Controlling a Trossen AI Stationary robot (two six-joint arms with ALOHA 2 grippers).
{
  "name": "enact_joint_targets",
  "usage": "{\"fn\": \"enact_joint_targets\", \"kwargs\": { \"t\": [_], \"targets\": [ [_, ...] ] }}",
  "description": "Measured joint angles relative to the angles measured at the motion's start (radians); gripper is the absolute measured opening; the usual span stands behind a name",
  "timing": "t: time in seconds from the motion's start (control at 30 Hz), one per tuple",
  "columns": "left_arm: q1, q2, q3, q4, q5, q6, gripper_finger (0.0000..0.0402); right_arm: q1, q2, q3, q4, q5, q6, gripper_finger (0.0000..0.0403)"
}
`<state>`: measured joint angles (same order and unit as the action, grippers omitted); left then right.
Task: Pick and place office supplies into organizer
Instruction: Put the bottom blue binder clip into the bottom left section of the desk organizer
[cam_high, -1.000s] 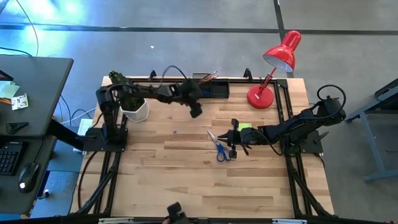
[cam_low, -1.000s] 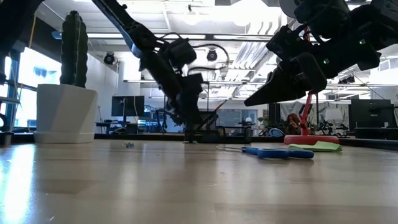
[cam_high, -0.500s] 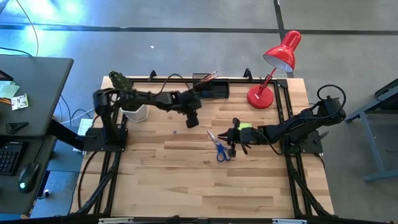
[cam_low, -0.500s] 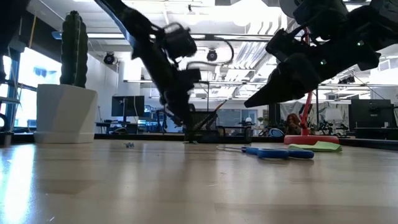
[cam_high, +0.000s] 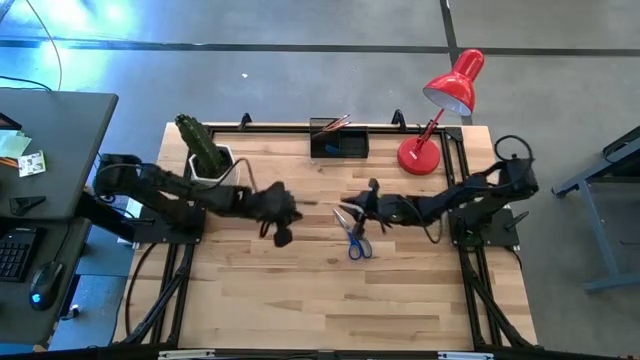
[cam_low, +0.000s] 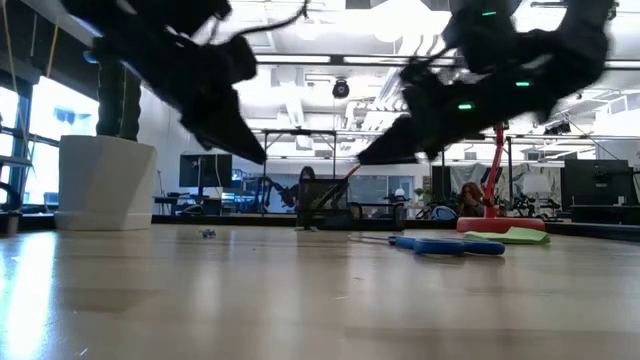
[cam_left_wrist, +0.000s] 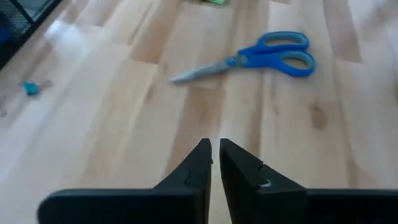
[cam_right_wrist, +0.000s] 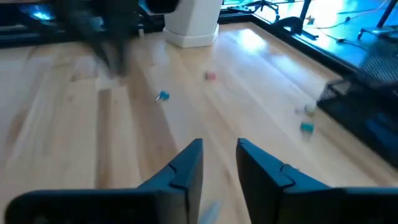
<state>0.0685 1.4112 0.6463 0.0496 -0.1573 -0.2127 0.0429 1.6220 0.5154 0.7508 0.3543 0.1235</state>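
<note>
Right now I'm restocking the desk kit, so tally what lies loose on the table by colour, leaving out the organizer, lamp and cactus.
Blue: 3 - scissors, two small bits
Green: 1 - sticky pad
Red: 1 - small bit
Total: 5

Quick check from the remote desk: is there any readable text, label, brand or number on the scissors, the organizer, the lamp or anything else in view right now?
None readable.
scissors: no marking visible on handles or blades.
organizer: no label visible.
red lamp: no brand visible.
papers on the side desk: any print too small to read.
monitors in the room: no text can be made out.
</note>
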Motion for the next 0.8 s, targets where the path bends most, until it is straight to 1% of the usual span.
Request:
{"fn": "enact_joint_targets", "kwargs": {
  "t": [0.07,0.13,0.2,0.3,0.4,0.43,0.53,0.63,0.7,0.8],
  "targets": [
    [-0.061,-0.04,-0.034,0.001,-0.054,-0.032,0.0013,-0.034,0.035,0.072,-0.061,-0.036,-0.035,0.0104],
    [-0.122,-0.067,-0.05,0.015,-0.111,-0.062,0.0007,-0.068,0.077,0.172,-0.163,-0.05,-0.059,0.0115],
    [-0.176,-0.089,-0.072,0.009,-0.167,-0.095,0.0002,-0.109,0.109,0.273,-0.289,-0.044,-0.082,0.012],
    [-0.255,-0.105,-0.111,0.015,-0.247,-0.158,0.0001,-0.178,0.165,0.424,-0.453,-0.072,-0.098,0.0121],
    [-0.339,-0.101,-0.187,0.135,-0.333,-0.212,0.0006,-0.238,0.231,0.533,-0.543,-0.149,-0.118,0.0121],
    [-0.362,-0.098,-0.218,0.205,-0.339,-0.214,0.0007,-0.256,0.253,0.56,-0.557,-0.18,-0.127,0.0121],
    [-0.421,-0.1,-0.32,0.452,-0.349,-0.22,0.001,-0.305,0.308,0.625,-0.614,-0.229,-0.13,0.0121],
    [-0.458,-0.1,-0.415,0.656,-0.35,-0.214,0.0007,-0.349,0.334,0.651,-0.664,-0.26,-0.104,0.0121],
    [-0.466,-0.101,-0.463,0.736,-0.363,-0.207,0.0004,-0.373,0.344,0.658,-0.666,-0.281,-0.097,0.0121],
    [-0.468,-0.1,-0.507,0.773,-0.381,-0.206,0.0001,-0.397,0.343,0.657,-0.667,-0.312,-0.097,0.0121]
  ]
}}
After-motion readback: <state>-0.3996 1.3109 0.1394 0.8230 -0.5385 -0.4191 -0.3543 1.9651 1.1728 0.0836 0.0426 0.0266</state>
